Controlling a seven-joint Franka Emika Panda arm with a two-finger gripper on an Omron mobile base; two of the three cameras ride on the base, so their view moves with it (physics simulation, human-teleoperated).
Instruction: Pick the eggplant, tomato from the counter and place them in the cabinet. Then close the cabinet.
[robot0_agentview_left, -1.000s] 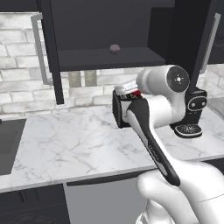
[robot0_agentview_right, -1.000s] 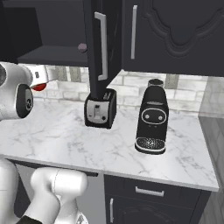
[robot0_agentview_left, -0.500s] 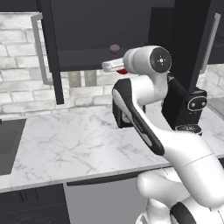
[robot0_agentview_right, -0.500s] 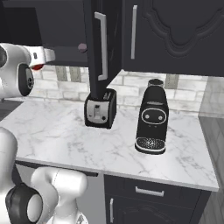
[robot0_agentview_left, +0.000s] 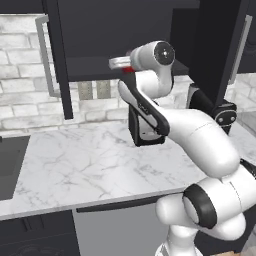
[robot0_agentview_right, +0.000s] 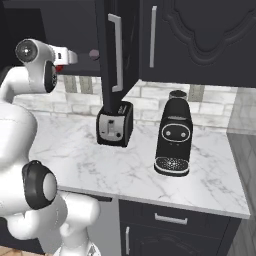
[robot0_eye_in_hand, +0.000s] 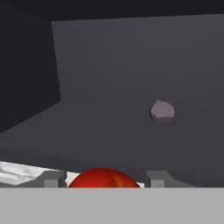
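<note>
Tool (robot0_eye_in_hand: 103, 179) grips tomato (robot0_eye_in_hand: 103, 177) before cabinet (robot0_eye_in_hand: 109, 131) shelf.

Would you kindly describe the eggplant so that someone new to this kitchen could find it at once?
Look at the open black cabinet above the marble counter. On its shelf, well back, lies the eggplant, a small dull greyish-purple lump. The only other small thing near is the tomato, glossy red and held in the gripper at the shelf's front edge.
</note>
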